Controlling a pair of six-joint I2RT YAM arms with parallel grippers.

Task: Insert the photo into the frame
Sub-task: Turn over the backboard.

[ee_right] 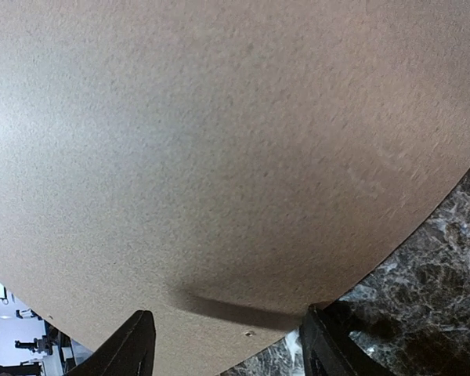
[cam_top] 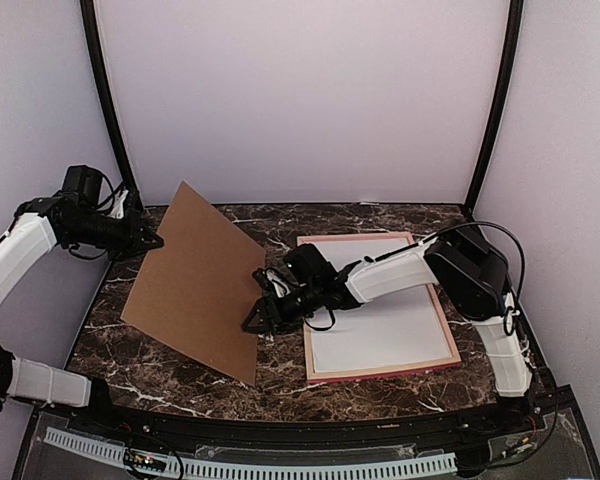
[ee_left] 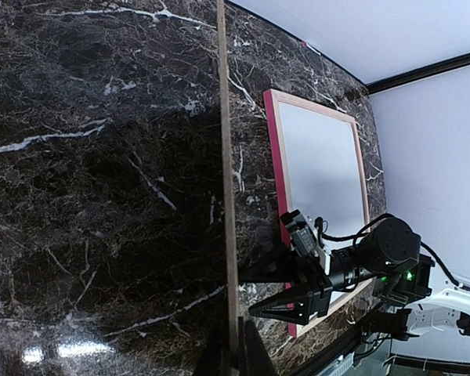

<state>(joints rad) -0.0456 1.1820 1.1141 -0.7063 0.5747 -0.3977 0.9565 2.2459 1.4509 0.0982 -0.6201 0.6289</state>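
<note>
Frame point(cam_top: 380, 373) point(ee_left: 276, 157) of thin wood, rectangular, with a pink outer face and a light wood inner side, lies flat on the dark marble table point(cam_top: 280, 375) point(ee_left: 102, 196) point(ee_right: 446, 258). A plain white sheet point(cam_top: 380, 335) point(ee_left: 325, 164) fills the inside of it. From my screens I cannot tell what that sheet is. I see no sunset print in any view.

Just to the left of the frame, a large plain brown rectangular board point(cam_top: 195, 280) point(ee_left: 223, 157) point(ee_right: 219, 157) stands tilted, higher on the side away from the frame. I cannot tell whether its low corner rests on the marble.

My left gripper point(cam_top: 150, 240) point(ee_left: 233, 345) is at the board's edge farthest from the frame. Its fingers are closed tight on that edge, and in the wrist view the board runs edge-on as a thin line straight out from between them.

My right arm reaches across the frame's middle. My right gripper point(cam_top: 260, 318) point(ee_left: 247, 296) point(ee_right: 227, 313) is just off the frame's left rim, at the board's edge nearest the frame. Its fingers point(ee_right: 137, 348) are spread well apart with nothing clamped. The brown face fills the view ahead of them, and I cannot tell whether a fingertip touches the board.
</note>
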